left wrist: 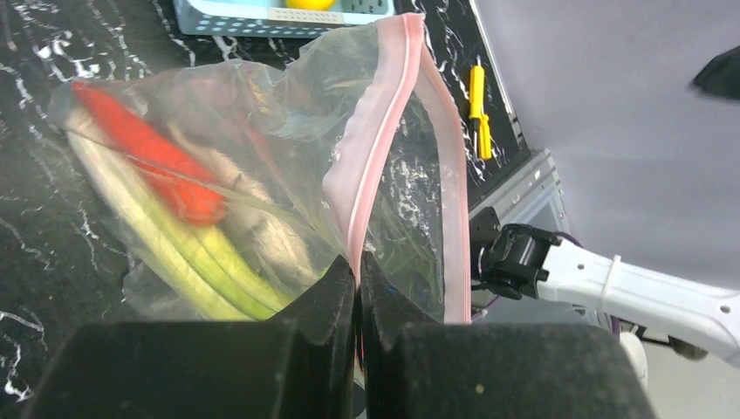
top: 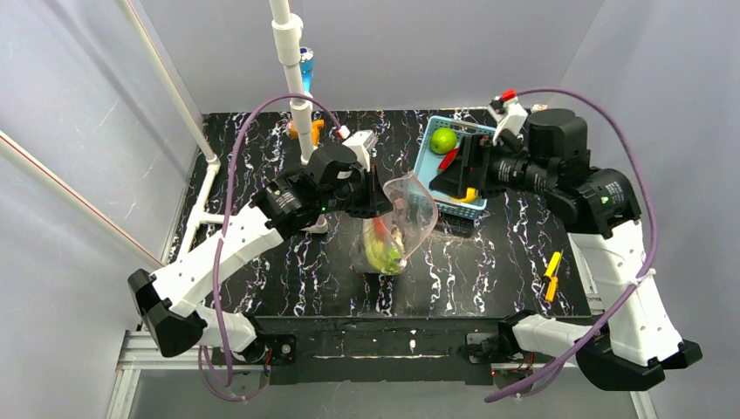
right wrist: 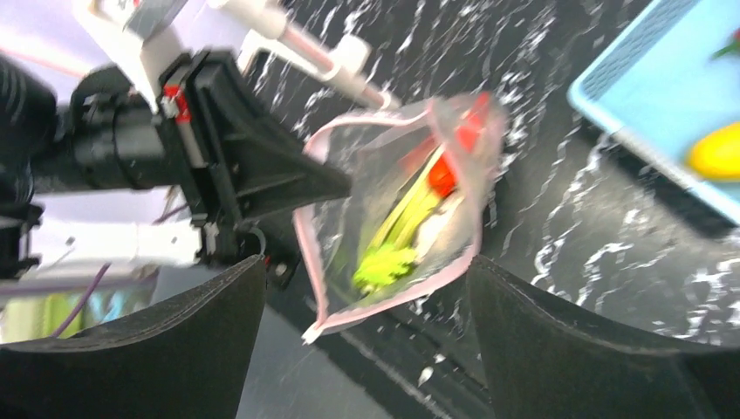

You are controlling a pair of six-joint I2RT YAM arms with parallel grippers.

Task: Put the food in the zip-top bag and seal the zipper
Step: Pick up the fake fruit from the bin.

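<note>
The zip-top bag [top: 403, 218] hangs open mid-table, with its bottom on the black marble table [top: 297, 262]. My left gripper [top: 377, 197] is shut on the bag's pink zipper strip [left wrist: 377, 148] at its left edge and holds the mouth up. Inside the bag lie the white-green leek [left wrist: 166, 249] and a red piece [left wrist: 144, 148]. My right gripper [top: 455, 179] is open and empty over the blue basket [top: 428, 161]. In the right wrist view the bag [right wrist: 401, 205] shows between its spread fingers [right wrist: 558, 349]. In the basket are a green fruit [top: 443, 140], a red chilli [top: 448, 160] and a yellow fruit [top: 471, 194].
A white pole [top: 295, 78] with an orange clip [top: 314, 131] stands at the back of the table, behind my left arm. A yellow-handled tool [top: 551, 275] lies at the table's right edge. Grey walls enclose the table on three sides.
</note>
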